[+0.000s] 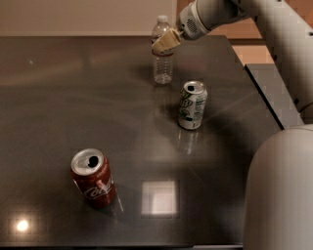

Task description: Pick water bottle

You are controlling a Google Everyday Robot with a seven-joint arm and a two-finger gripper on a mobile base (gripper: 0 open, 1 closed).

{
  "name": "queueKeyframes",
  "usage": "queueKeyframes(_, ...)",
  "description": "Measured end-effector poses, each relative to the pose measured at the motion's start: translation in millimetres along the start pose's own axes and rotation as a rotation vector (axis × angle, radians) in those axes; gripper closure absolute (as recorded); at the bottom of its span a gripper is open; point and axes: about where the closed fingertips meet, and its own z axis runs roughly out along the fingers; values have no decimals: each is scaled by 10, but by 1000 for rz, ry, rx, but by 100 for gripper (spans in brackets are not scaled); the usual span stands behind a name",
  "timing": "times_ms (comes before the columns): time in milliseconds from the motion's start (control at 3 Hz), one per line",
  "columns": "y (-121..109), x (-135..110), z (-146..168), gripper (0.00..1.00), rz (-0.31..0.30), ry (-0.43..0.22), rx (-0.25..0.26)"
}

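The water bottle (163, 66), clear and ribbed with a white cap, stands upright at the far middle of the dark table (73, 97). My gripper (166, 41) reaches in from the upper right. Its beige fingers (168, 39) are closed on the bottle's upper part, covering the label band. The bottle's base is at or just above the tabletop. The white arm (254, 14) runs off to the top right.
A green-white soda can (192, 105) stands just right of and nearer than the bottle. A red cola can (93, 178) stands at the near left. The table's right edge (254, 83) lies beside my white base (281, 190).
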Motion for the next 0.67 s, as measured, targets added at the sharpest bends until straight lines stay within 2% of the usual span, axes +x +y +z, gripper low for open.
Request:
queueKeyframes(333, 106, -84, -295, 100, -7, 9, -12)
queueKeyframes(667, 183, -153, -646, 100, -16, 10, -11)
